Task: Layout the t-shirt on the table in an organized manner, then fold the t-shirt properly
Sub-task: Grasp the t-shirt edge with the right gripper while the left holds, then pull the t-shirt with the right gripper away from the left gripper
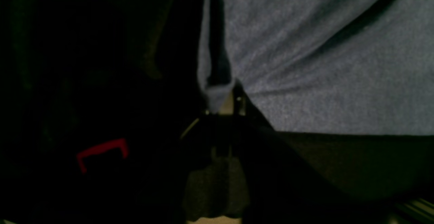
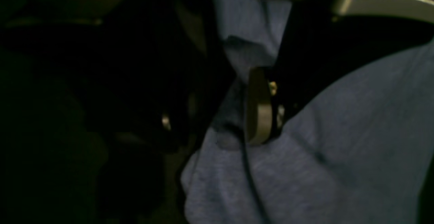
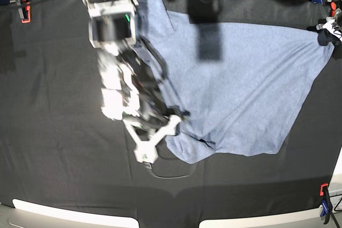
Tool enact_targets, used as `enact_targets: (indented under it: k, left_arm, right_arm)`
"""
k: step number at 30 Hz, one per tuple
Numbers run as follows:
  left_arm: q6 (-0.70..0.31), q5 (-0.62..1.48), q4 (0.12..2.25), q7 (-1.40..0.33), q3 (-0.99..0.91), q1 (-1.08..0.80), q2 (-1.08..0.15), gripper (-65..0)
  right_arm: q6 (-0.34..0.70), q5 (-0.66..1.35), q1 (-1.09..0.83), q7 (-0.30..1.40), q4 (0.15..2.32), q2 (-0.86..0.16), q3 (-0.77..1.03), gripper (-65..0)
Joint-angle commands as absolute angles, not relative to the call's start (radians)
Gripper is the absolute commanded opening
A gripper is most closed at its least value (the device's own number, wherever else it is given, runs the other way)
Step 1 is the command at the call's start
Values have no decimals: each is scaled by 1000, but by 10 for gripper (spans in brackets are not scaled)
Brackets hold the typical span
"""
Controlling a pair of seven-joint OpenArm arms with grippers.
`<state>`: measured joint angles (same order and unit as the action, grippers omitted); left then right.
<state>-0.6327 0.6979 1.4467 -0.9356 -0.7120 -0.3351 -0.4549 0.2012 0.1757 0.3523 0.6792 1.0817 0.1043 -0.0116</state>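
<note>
The t-shirt (image 3: 240, 84), light heathered blue-grey, is seen spread across the middle and right of the table (image 3: 59, 148), drawn taut toward the far right corner and bunched at its lower left edge. One corner of the fabric is held by the left gripper (image 3: 326, 31) near the table's right edge; in the left wrist view the jaws are seen pressed together on a folded hem of the cloth (image 1: 217, 95), with folds radiating from the pinch. The bunched lower left edge is met by the right gripper (image 3: 179, 117), and in the right wrist view its jaws are seen part open at a gathered ridge of the shirt (image 2: 237, 129). The black cloth covering the table is shown wrinkled. Red clamps are visible at the far left corner (image 3: 24, 12) and the near right corner (image 3: 324, 190).
</note>
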Motion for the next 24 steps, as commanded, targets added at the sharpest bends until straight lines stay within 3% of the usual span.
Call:
enact_targets:
  k: [1,12,15,18,24]
  left_arm:
    - [-636,708,1463,-912,-719,-332,-477,-650]
    - [-636,708,1463,-912,-719,-332,-477,-650]
    - [-636,708,1463,-912,-719,-332,-477,-650]
    - [-636,707,1463,-913,-719,-332,-477,-650]
    - [-636,707,1463,-913,-719,-333,-477,-650]
  right_arm:
    - [198,168,402,662,1066,117,-13,-383]
    - [158,134,471,518,882,122,-13,-399]
    - [172,134,486,496,839,123,-13,-499]
    - [173,104,491,466,828,120,-12,-650]
    - [171,-89,565,472,888,73,-13,-650]
